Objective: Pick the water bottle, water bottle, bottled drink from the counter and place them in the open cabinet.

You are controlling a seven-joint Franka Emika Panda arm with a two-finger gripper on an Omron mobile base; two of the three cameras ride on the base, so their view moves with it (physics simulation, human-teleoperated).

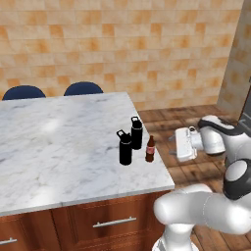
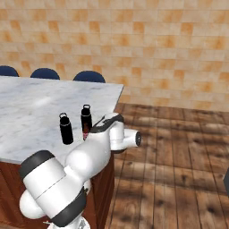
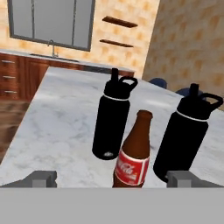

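Item one, your gripper (image 3: 112, 178): in the hand view its two finger tips sit at the lower left and lower right of the frame, spread wide, with nothing pinched between them and nothing touched. In the left base view the white hand (image 1: 186, 143) hangs right of centre, off the counter (image 1: 54, 147) edge and level with the bottles. Item two, the bottled drink (image 3: 133, 158): brown glass, red label, upright at the bottom centre of the hand view, lined up between the spread tips; in the left base view it (image 1: 150, 149) stands near the counter's right edge. Item three, the nearer water bottle (image 1: 125, 147): matte black, upright, just left of the brown bottle. Item four, the farther water bottle (image 1: 136, 133): upright, just behind the other two. In the hand view you see the black bottles flanking the brown one, at centre (image 3: 113, 121) and right (image 3: 186, 133). Item five: blue chair backs (image 1: 83, 88) at the upper left, behind the counter.
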